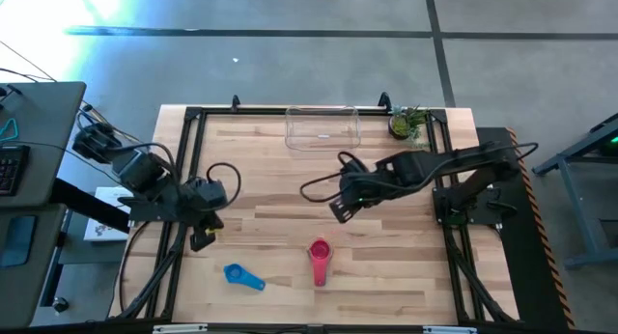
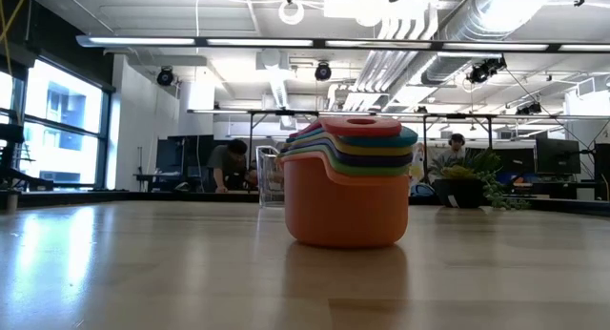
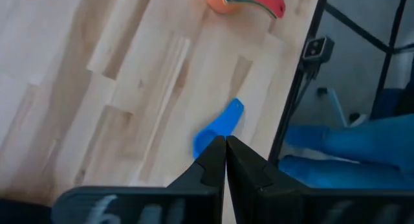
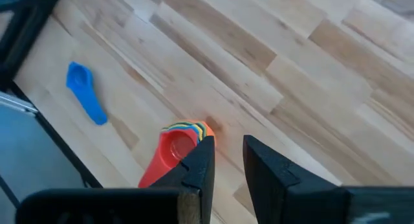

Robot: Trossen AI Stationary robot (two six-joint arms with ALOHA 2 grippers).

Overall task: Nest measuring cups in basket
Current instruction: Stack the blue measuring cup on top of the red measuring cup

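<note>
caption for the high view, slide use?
Nested cup stack and lone blue cup on the table, clear basket empty, both arms hovering.

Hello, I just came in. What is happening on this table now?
Nothing is held at this moment. The stack of nested measuring cups stands on the table, with the blue cup lying apart beside it. The clear basket waits at the far edge. The left pincer is shut; the right pincer, slightly open, hovers above the table.

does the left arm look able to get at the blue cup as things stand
Probably yes: the blue cup lies alone on bare table, near the left gripper, nothing between them. Its fingers are shut, so they must open first.
</note>
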